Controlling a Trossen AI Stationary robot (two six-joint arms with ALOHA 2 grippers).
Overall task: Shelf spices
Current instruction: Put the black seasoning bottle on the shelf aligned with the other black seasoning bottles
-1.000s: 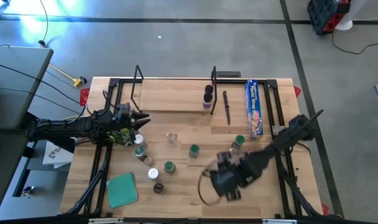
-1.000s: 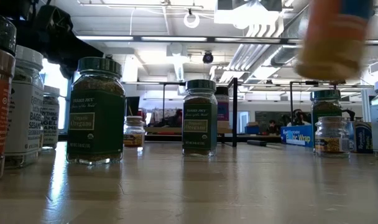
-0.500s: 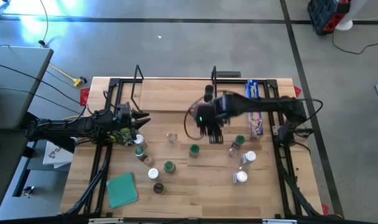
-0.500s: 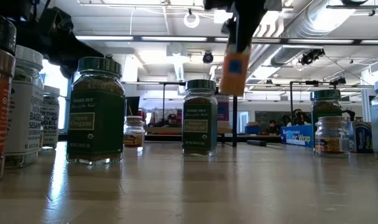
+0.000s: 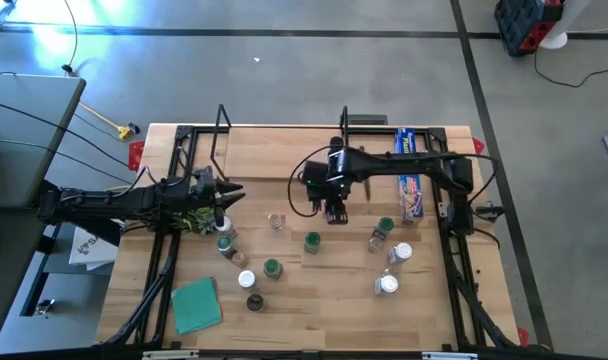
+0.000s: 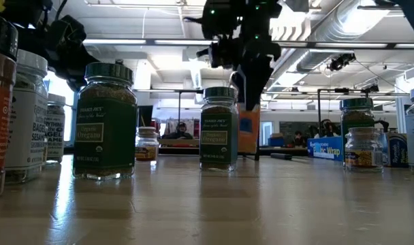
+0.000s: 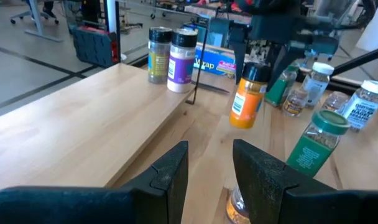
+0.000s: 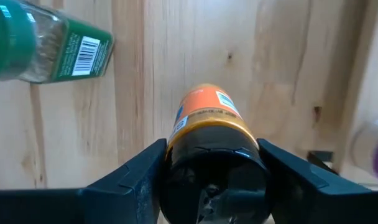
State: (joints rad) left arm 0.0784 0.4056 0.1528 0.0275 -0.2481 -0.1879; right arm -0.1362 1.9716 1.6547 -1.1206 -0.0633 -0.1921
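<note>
My right gripper [image 5: 334, 203] is shut on an orange spice jar [image 7: 245, 101] with a black lid. It stands just on the near side of the shelf [image 5: 279, 150], a light wood board with black wire frames at its ends. Two spice jars [image 7: 170, 55] stand upright on the shelf's right end. Several more spice jars [image 5: 311, 242] stand on the table nearer the front. My left gripper [image 5: 231, 189] stays at the table's left and points along the shelf's near edge. It is open with nothing between its fingers [image 7: 171, 169]. My right gripper pinches the orange jar's black lid [image 8: 211, 163] between its two fingers [image 8: 142, 177], one on each side. The fingers come from above and point down. The jar hangs below them, slightly tilted, low over the table and clear of it in the left wrist view.
A long blue wrap box [image 5: 409, 175] and a dark utensil [image 5: 364, 172] lie right of the shelf. A green leafy bunch [image 5: 194, 218] sits under my left arm. A green pad [image 5: 196, 305] lies at the near left. Bare wood shows at the near middle.
My right gripper has swung with the orange jar from the table's near right toward the far edge and leftward, up to the shelf's near edge. It has then come down, so the jar hangs much lower than before. The left arm has kept still.
</note>
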